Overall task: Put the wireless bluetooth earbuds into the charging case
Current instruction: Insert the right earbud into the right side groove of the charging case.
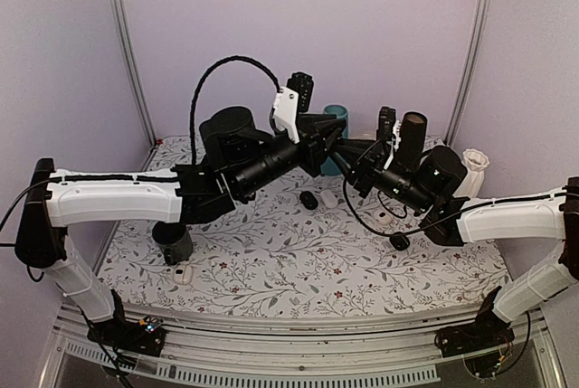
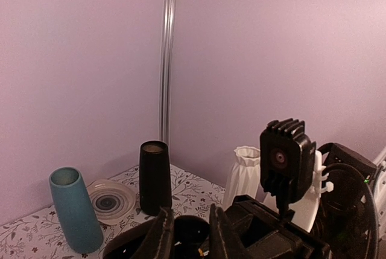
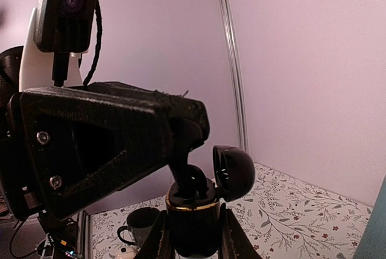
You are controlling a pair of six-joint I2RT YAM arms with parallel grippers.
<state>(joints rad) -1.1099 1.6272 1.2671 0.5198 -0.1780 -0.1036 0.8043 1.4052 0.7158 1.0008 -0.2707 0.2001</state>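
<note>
Two arms are meeting above the middle of the table point(image 1: 271, 266), tips just beside each other. The right gripper point(image 3: 193, 229) is clamping one charging case point(image 3: 193, 214) between its two fingers, upright and lifted off the table, with the lid point(image 3: 234, 173) standing open at the case's 2 o'clock. The left gripper point(image 3: 188, 177) is reaching in roughly level from 9 o'clock, its tips touching the case's open top. In the left wrist view the left gripper point(image 2: 188, 223) is showing its two fingers point(image 2: 160, 235) narrowly apart with the case's dark mouth between them; I cannot tell whether they are pinching anything. The earbuds cannot be made out in any view. Counted on the patterned cloth in the top view: one teal vase point(image 1: 336, 113) at 12 o'clock, one black vase point(image 1: 413, 131) at 1 o'clock, one white ribbed vase point(image 1: 473, 167) at 2 o'clock and one dark mug point(image 1: 172, 243) at 8 o'clock. One small white pod point(image 1: 185, 275) is lying just beside the mug. One small dark item point(image 1: 309, 200) is sitting near the centre and another dark item point(image 1: 398, 241) at 4 o'clock, both too small to identify. The left wrist view is also showing one round plate point(image 2: 111, 198) between the teal and black vases.
</note>
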